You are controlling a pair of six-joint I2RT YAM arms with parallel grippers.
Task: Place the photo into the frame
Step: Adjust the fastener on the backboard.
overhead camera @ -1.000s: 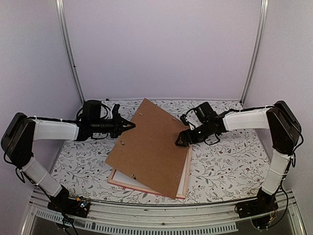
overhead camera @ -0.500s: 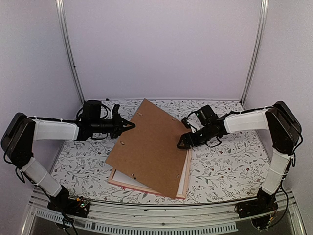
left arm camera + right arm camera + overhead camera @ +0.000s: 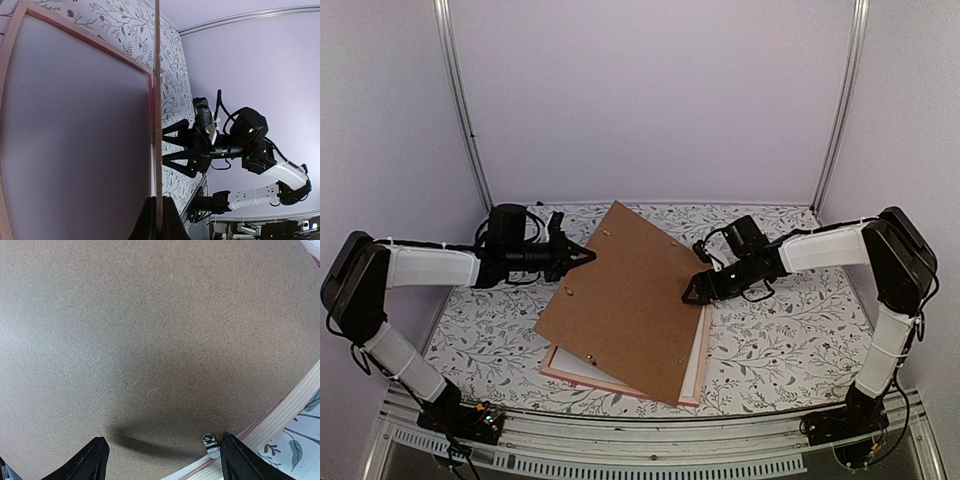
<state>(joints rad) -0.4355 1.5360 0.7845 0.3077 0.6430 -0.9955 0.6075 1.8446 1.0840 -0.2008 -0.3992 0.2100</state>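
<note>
Just below the right gripper [image 3: 689,291] lies the frame [image 3: 702,355].

A plain brown rectangular hardboard backing [image 3: 630,300] sits skewed mid-table, one corner toward twelve o'clock, above a white leaf-printed table covering [image 3: 790,335]. A small silver metal clip [image 3: 210,442] sits near its three o'clock edge.
</note>
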